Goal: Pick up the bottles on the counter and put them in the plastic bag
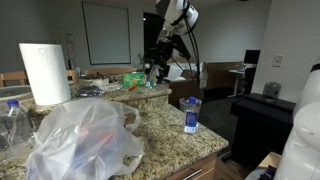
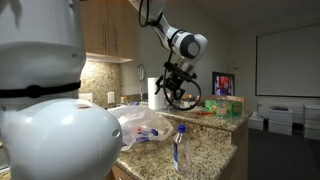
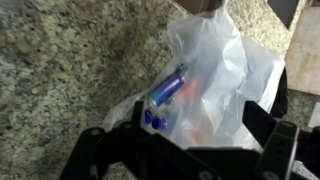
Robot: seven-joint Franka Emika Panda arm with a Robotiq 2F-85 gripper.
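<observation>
A large white rounded shape (image 2: pixel 40 110), out of focus and cut off by the frame, fills the left half of an exterior view; what it is cannot be told. In the wrist view the gripper (image 3: pixel 185 138) is closest, and its black jaws stand wide apart with nothing between them, one at each lower corner. Below it lies the plastic bag (image 3: pixel 215 70), crinkled and translucent, resting on the counter (image 3: pixel 70 60). Through the film shows a bottle in the bag (image 3: pixel 170 88) with a blue cap and a blue label. A second blue cap sits just beside it, while anything else in the bag is blurred by the film. In both exterior views the gripper hangs in the air above the counter, touching nothing. A standing bottle (image 1: pixel 191 115) with a blue cap and blue label is upright near the counter's edge, well apart from the bag; its label's print is too small to read. More clear bottles (image 1: pixel 10 118) at the picture's left edge are cut off. A paper towel roll (image 1: pixel 45 72) stands upright behind the bag. No brand or writing is legible anywhere, and the lit screen (image 2: pixel 222 83) in the background shows only a blur of colour.
</observation>
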